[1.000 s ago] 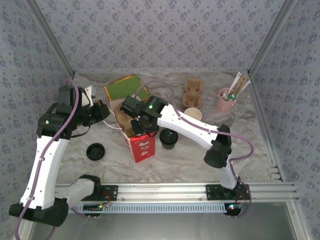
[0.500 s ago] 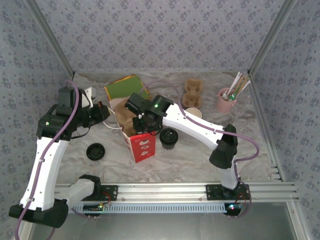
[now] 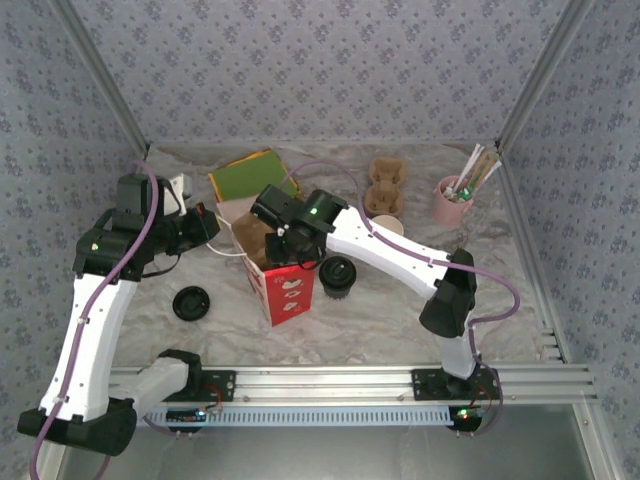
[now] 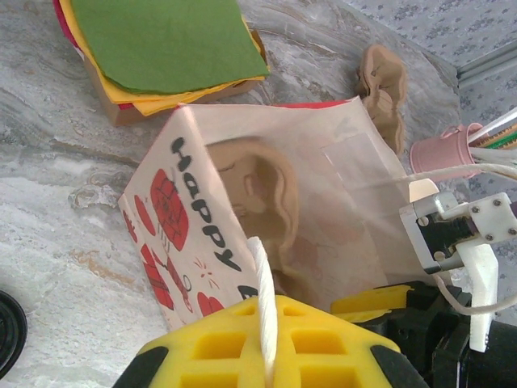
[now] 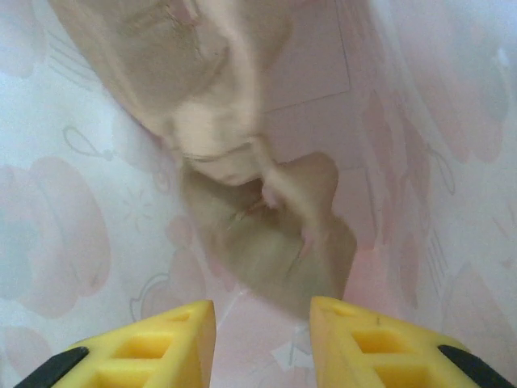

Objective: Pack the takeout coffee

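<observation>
Takeout coffee (image 3: 338, 277) sits on the table (image 3: 400, 325) just right of the paper bag (image 3: 286, 292), outside it. Right gripper (image 5: 262, 327) is down in the bag, fingers parted and empty, well clear of the cup. Left gripper (image 4: 262, 343) is pinching the bag's white handle (image 4: 259, 275).

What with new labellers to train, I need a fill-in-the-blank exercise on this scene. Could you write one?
1. The left gripper is shut on the paper bag's white ___.
2. Inside the bag, the right gripper stands ___, holding nothing.
3. In the top view, the coffee cup stands on the table, just ___ of the bag.
4. The straws stand in a ___ cup.
Missing words: handle; open; right; pink.
</observation>
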`<action>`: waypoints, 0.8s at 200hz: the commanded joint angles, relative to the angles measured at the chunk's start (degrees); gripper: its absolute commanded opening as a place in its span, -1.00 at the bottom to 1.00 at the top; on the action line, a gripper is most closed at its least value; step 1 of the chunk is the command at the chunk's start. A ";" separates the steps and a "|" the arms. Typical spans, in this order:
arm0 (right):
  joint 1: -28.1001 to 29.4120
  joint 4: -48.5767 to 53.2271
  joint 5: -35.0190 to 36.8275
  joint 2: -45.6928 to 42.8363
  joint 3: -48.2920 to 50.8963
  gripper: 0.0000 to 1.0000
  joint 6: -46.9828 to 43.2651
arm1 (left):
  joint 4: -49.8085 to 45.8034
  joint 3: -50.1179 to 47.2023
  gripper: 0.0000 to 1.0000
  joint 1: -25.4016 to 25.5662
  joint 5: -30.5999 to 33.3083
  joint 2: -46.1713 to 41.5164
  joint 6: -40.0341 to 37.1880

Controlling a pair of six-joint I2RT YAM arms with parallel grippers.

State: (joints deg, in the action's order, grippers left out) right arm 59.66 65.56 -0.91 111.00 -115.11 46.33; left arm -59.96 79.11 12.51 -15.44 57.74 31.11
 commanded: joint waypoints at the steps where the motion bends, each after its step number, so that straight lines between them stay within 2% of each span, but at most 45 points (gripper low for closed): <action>1: 0.23 1.97 0.33 -0.18 -0.97 -0.24 0.54 | 0.49 0.43 -0.94 0.38 0.32 -0.68 -0.81; 40: 0.30 2.64 1.00 0.10 -1.95 -0.16 0.18 | 0.56 0.39 -0.94 0.49 0.38 -0.52 -0.79; 160: 0.68 5.10 3.13 1.29 -5.73 -0.16 -1.27 | 1.34 0.21 -0.94 0.58 0.11 -0.09 -1.05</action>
State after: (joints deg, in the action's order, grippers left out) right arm 59.92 67.85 0.49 111.28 -118.65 45.89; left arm -59.83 79.11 12.78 -15.44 57.76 30.94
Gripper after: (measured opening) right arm 0.422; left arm 0.060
